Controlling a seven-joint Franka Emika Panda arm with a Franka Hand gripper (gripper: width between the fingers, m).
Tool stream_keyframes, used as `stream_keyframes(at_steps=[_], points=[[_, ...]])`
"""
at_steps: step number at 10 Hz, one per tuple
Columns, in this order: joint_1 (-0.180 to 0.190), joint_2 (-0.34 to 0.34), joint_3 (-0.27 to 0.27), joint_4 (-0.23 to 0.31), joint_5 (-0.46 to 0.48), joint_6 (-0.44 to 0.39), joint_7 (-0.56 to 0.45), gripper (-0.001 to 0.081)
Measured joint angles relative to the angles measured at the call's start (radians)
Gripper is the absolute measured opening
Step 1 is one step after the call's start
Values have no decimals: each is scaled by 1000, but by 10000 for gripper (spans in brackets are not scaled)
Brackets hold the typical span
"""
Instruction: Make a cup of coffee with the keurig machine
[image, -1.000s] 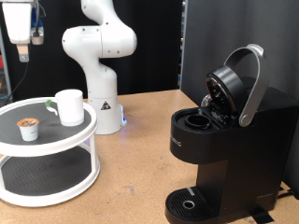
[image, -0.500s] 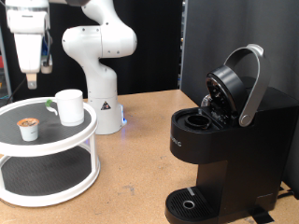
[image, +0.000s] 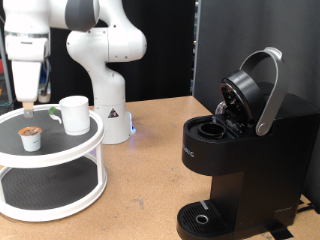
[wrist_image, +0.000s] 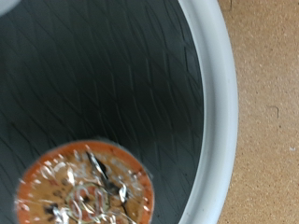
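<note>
While the white robot arm (image: 100, 60) stands on the wooden table (image: 150, 170), its pincer (image: 28, 102) hangs at the exterior view's left, just above the upper shelf of a round white two-tier stand (image: 50, 150). Whether the fingers are apart or together cannot be told from either view, and nothing shows between them.

Far from the pincer, at the exterior view's right, the keurig machine (image: 245, 150) stands with its lid swung up and back, the silver-grey handle (image: 268, 90) arching over it and the pod chamber (image: 212, 128) exposed. Its round drip tray (image: 205, 218) sits at the base with nothing on it.

The stand carries a dark mat on each tier. On the top tier, a little to the pincer's side toward the exterior view's right, is the cup (image: 72, 114), upright, white, its handle turned toward the pincer. Almost directly beneath the pincer, and nearest to it, sits a small white pod (image: 32, 138) with a brownish foil top.

The wrist view looks straight down on that pod (wrist_image: 84, 191) on the dark mat, its crinkled foil lid in place, with the stand's white rim (wrist_image: 220, 103) curving past and bare table (wrist_image: 271, 112) beyond.
</note>
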Motion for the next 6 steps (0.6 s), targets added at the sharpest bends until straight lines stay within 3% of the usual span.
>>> stream_keyframes(at_steps=[2, 6], points=[[-16, 43, -7, -17, -28, 62, 3, 808], [-18, 103, -12, -35, -32, 107, 1, 808]])
